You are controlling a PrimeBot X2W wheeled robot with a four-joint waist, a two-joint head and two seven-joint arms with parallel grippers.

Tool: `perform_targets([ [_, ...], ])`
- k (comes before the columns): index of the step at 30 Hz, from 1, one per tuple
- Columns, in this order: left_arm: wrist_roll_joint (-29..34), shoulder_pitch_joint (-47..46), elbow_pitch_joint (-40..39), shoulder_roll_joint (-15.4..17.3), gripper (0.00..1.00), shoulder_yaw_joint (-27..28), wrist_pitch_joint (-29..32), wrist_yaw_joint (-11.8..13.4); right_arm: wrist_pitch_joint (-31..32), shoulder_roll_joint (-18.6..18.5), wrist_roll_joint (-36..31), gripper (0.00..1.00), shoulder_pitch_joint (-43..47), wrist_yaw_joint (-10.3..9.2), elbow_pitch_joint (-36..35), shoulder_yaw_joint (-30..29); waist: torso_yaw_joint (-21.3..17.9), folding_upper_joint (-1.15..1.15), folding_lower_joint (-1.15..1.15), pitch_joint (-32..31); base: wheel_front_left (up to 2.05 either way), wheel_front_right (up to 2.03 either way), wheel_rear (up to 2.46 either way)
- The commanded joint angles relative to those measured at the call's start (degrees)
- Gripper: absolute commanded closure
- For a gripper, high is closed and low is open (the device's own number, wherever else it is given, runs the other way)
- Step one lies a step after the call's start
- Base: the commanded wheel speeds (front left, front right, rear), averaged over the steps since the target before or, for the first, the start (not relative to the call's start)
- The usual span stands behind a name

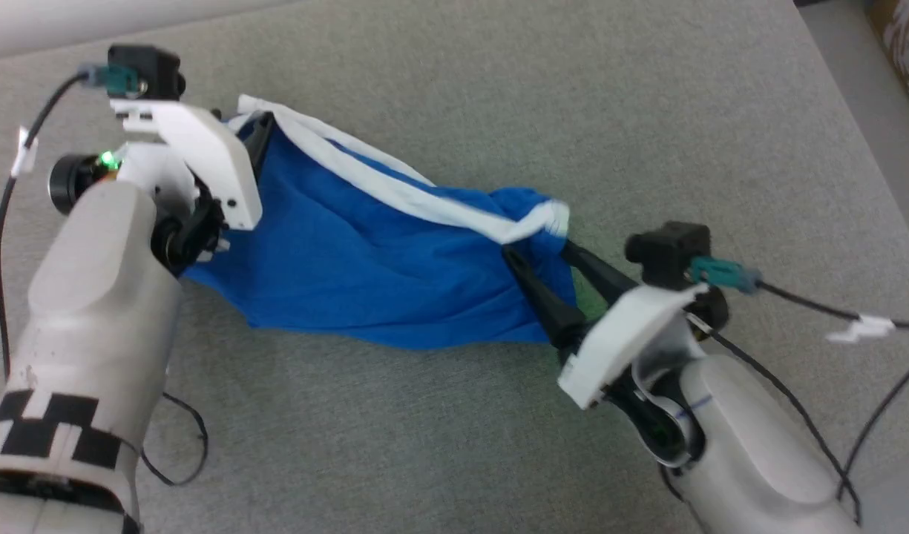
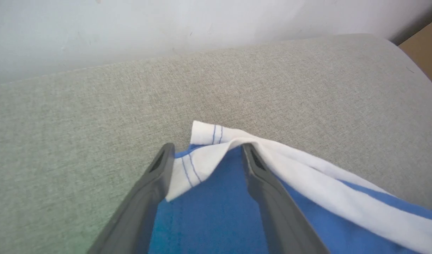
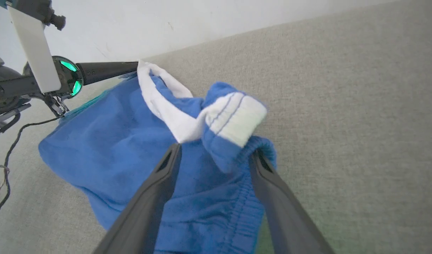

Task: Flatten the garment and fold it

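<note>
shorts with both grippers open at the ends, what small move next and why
Probably draw both back clear: the left gripper and right gripper stand open, the blue shorts lie bunched between them, a white band draped over one left finger.

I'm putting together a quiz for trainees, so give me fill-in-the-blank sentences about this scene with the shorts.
1. The garment is ___ with white bands.
2. Beneath it spreads a ___ woven surface.
3. The left gripper and the right gripper both have jaws ___, with cloth between them.
Missing words: blue; grey; open.
</note>
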Motion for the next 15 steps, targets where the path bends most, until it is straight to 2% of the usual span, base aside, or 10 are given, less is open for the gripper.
perform_targets([
  [1, -0.5, 1.8, -0.1, 0.2, 0.00, 0.2, -2.0, -0.4, -1.3, -1.4, -2.1, 0.00, 1.6, -0.05, -1.6, -0.3, 3.2, 0.00, -0.01, -3.6, 0.00, 0.00, 0.00],
  [3, -0.4, 3.2, -0.8, 0.4, 0.00, 0.3, -4.6, -0.1, -2.1, -2.5, -4.6, 0.00, 3.2, -0.05, -3.8, -0.9, 4.4, 0.00, -0.01, -5.3, 0.00, 0.00, 0.00],
  [8, -0.7, 6.6, -3.0, 1.3, 0.00, 0.1, -5.8, -0.1, -2.8, -4.0, -10.6, 0.00, 7.7, -0.05, -8.8, -4.5, 7.0, 0.00, -0.01, -8.7, 0.00, 0.00, 0.00],
  [11, -1.6, 8.8, -5.7, 2.5, 0.00, -0.5, -3.3, -0.2, -1.8, -3.9, -14.2, 0.00, 11.8, -0.05, -13.4, -7.9, 8.3, 0.00, -0.01, -10.7, 0.00, 0.00, 0.00],
  [15, -3.5, 11.1, -9.4, 4.6, 0.00, -2.4, 3.6, -0.3, 1.0, -3.2, -17.3, 0.00, 16.9, -0.05, -19.7, -10.9, 8.9, 0.00, -0.01, -12.3, 0.00, 0.00, 0.00],
])
